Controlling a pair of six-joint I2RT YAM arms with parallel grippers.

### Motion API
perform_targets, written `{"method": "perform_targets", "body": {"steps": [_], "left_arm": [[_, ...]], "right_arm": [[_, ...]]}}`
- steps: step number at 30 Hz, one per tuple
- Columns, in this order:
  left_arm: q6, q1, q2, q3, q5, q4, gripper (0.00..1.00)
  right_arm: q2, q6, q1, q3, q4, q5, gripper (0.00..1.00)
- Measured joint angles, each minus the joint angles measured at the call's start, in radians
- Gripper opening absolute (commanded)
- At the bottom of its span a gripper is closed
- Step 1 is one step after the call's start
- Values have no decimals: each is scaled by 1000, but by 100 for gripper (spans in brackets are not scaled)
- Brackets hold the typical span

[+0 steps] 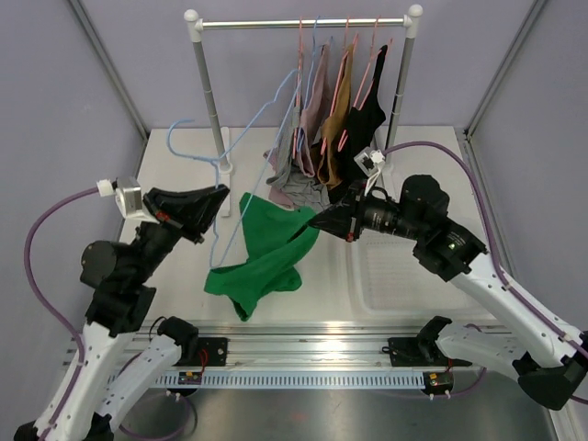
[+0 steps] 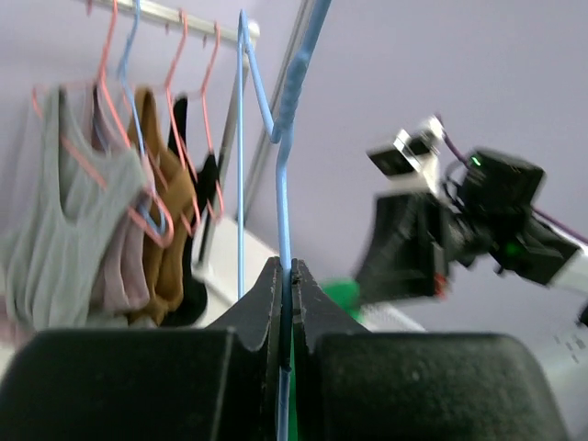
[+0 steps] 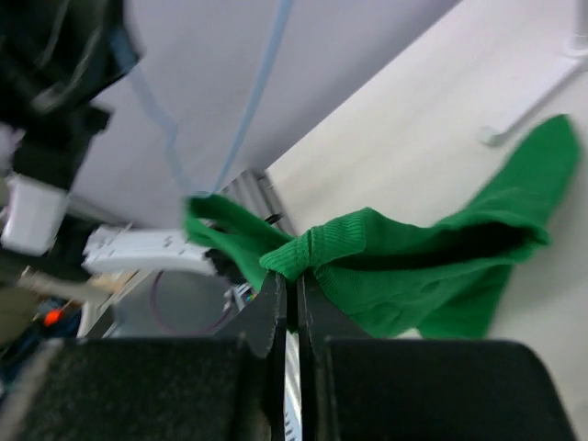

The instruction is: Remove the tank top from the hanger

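The green tank top [image 1: 262, 253] sags between the two arms. It is a soft ribbed knit, and its lower folds hang in the air above the white counter [image 1: 175, 276]. The right pincer [image 3: 292, 280] is pressed together on a bunched strap at the garment's right edge. The left pincer [image 2: 287, 268] is clamped on the thin blue wire hanger [image 2: 282, 184], whose long side slants up and away. The cloth lies just right of the left pincer, so a rightward pull would likely slide it off the wire.
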Motion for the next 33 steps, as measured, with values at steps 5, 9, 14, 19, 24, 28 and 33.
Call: {"method": "perform_targets", "body": {"steps": [5, 9, 14, 19, 24, 28, 33], "left_arm": [[47, 0, 197, 67, -58, 185, 0], [72, -1, 279, 162, -196, 132, 0], [100, -1, 280, 290, -344, -73, 0], [111, -1, 290, 351, -425, -249, 0], [129, -1, 427, 459, -466, -430, 0], [151, -1, 581, 567, -475, -559, 0], [177, -1, 719, 716, -481, -650, 0]], "right_arm": [[-58, -5, 0, 24, -82, -166, 0], [-80, -33, 0, 47, -196, -167, 0], [-56, -49, 87, 22, -220, -34, 0], [88, -26, 212, -65, -187, 214, 9], [313, 10, 227, -65, -202, 466, 69], [364, 24, 231, -48, -257, 601, 99], [271, 24, 232, -28, -296, 695, 100]]}}
